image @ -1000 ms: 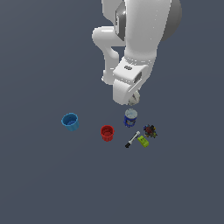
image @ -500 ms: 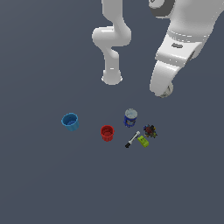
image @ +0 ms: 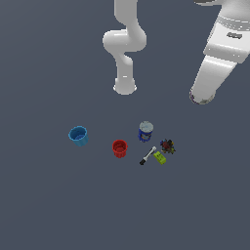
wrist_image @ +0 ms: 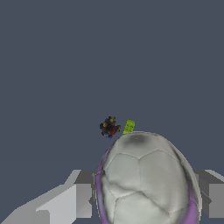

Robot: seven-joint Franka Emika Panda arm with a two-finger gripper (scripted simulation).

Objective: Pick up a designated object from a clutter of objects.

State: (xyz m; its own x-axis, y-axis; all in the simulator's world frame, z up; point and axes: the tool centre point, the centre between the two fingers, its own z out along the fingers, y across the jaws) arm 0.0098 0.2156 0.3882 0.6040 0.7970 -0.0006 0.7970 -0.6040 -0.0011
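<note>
Exterior view, going left to right: the light-blue cup (image: 78,135) is standing alone at about 9 o'clock of the group, well apart from it; the red cup (image: 119,148) is next, then the blue-and-white can (image: 145,131) at its 2 o'clock, the black-and-white marker (image: 148,156) lying at the can's 6 o'clock with the yellow-green block (image: 159,157) just beside it, and the dark multicoloured toy (image: 167,145) at the block's 1 o'clock. Far off at 2 o'clock of all that, my gripper (image: 201,98) is hanging high above the floor.

I am holding the ball (wrist_image: 146,177) between my 2 fingers (wrist_image: 65,205), jaws narrowed onto its sides. I judge the lift is the step in hand, and doing it well means squeezing steadily and rising without jerks, since a round thing is apt to roll out of flat pads.

In the wrist view the ball is looking whitish-grey, panelled like a football, with pinkish-purple along its edges, and it is filling the space between my fingers.
</note>
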